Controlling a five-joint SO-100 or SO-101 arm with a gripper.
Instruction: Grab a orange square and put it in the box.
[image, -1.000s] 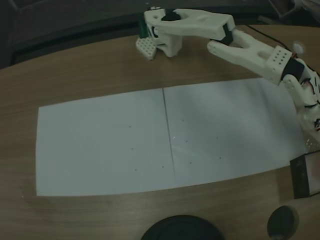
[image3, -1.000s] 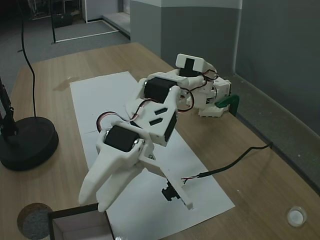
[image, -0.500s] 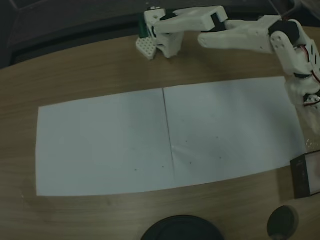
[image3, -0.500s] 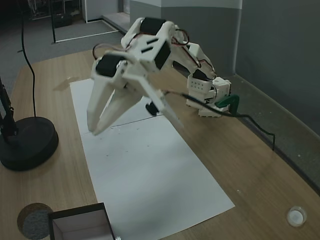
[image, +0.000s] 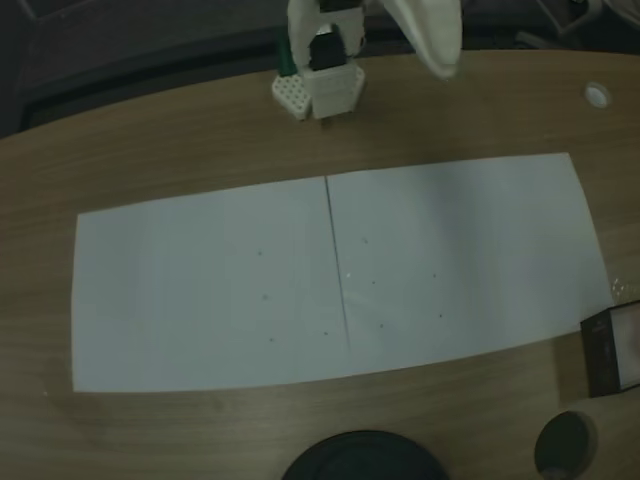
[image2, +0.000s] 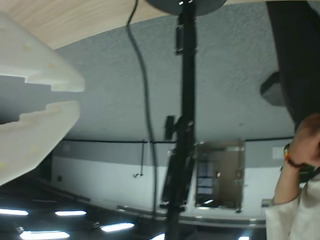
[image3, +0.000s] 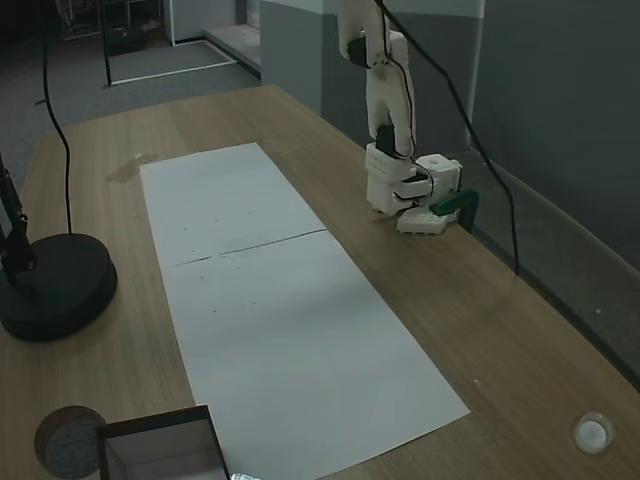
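Box (image3: 160, 443) sits at the near table edge in a fixed view, dark walls, pale inside, beside a round hole in the table; in the other fixed view it is at the right edge (image: 610, 350). Orange square not visible. Arm (image3: 385, 120) has swung up from reaching low over the paper and now stands upright on its base. Gripper (image2: 60, 100) fingers slightly apart in the wrist view, holding nothing. White paper sheets (image3: 280, 320) on wooden table (image3: 500, 330); black lamp base (image3: 55, 290) left. Grey wall, person's hand (image2: 305, 142) beyond.
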